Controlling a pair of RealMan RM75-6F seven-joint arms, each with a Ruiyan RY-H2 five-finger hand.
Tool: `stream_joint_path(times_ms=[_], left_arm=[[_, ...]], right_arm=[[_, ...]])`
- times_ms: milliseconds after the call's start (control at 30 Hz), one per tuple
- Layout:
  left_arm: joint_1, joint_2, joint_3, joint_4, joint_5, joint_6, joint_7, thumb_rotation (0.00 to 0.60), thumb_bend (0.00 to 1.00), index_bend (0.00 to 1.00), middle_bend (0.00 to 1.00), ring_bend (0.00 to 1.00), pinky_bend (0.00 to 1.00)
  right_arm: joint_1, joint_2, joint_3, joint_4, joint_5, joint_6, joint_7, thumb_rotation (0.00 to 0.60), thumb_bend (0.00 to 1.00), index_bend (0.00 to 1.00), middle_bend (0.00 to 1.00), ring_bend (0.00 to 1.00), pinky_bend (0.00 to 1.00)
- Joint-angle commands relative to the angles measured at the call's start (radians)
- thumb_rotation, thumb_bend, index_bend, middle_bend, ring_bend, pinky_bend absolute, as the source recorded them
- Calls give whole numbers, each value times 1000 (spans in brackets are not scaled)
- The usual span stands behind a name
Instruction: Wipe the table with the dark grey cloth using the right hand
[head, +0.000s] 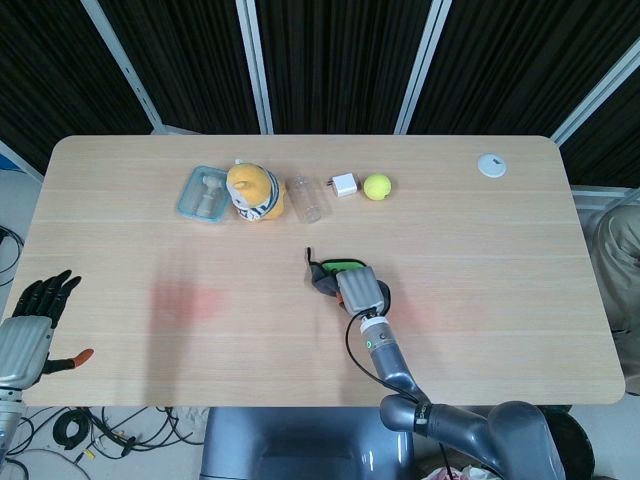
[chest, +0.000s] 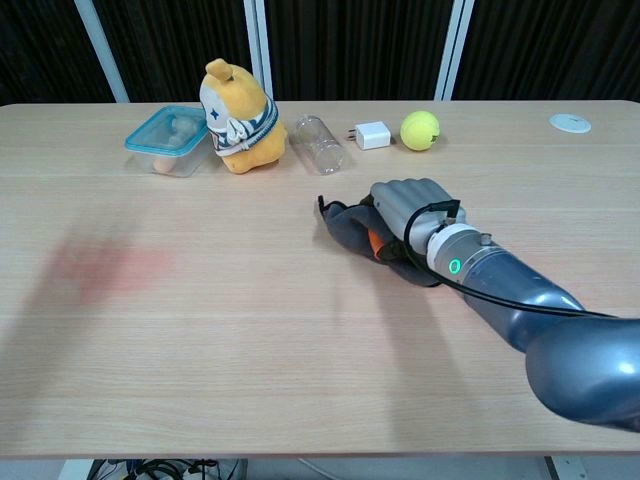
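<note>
The dark grey cloth, with a green edge showing, lies bunched on the table's middle. My right hand presses down on it with its fingers curled over the cloth; an orange fingertip peeks out underneath. My left hand hangs off the table's left front corner with fingers spread and nothing in it; the chest view does not show it.
Along the back stand a blue-lidded box, a yellow plush toy, a clear jar on its side, a white charger and a tennis ball. A white disc sits far right.
</note>
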Motion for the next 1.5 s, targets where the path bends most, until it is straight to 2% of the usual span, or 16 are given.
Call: stream_joint_path(times_ms=[33,267,467,1200,1400,1500], left_arm=[[0,1,1,0,1,0,-3,600,0,0,0,0,0],[1,3,1,0,3,2,-5,600,0,0,0,0,0],[1,3,0,1,1,2,-5,600,0,0,0,0,0],[1,-1,-1,-7,-2,0,5,600,0,0,0,0,0],[2,-1,-3,-8,-7,2,6,600,0,0,0,0,0],[1,-1,-4,-9,-9,1,6,600,0,0,0,0,0]], right_arm=[[-14,-8,-21,-75,-19,3,15,600,710,784,655,725,813],[-51,-2,-70,-207,-13,8,-10,600,710,784,655,726,813],[-66,2,-97,-248,-18,10,-25,600,710,784,655,726,813],[-74,34,-2,26,14,42,-22,600,710,784,655,726,807],[-42,34,45,110,20,52,-35,600,711,784,654,726,807],[-39,52,67,119,26,59,-34,600,707,784,651,723,770]])
